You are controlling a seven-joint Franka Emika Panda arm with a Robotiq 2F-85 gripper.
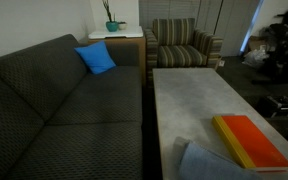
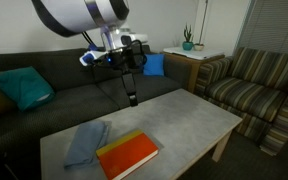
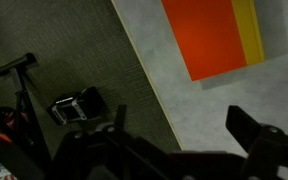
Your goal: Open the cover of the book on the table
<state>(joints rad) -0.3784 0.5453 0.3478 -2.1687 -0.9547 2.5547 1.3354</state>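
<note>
Dark fingers (image 3: 252, 130) low in the wrist view, spread wide, nothing between them. Gripper (image 2: 132, 98) hanging high above the table edge away from the sofa in an exterior view, clear of the top, touching nothing. Book (image 2: 127, 155) flat and closed on the table, orange cover up, yellow strip along one long side, near the end away from the armchair (image 2: 252, 80). Well apart from the gripper. Grey-blue cloth (image 2: 84, 143) crumpled just beside the book; touching or not, cannot tell. Sofa (image 1: 54, 100) along the table's long side, blue pillow (image 1: 96, 58) at its far end. Dark carpet (image 3: 54, 50) beyond the table edge in the wrist view.
</note>
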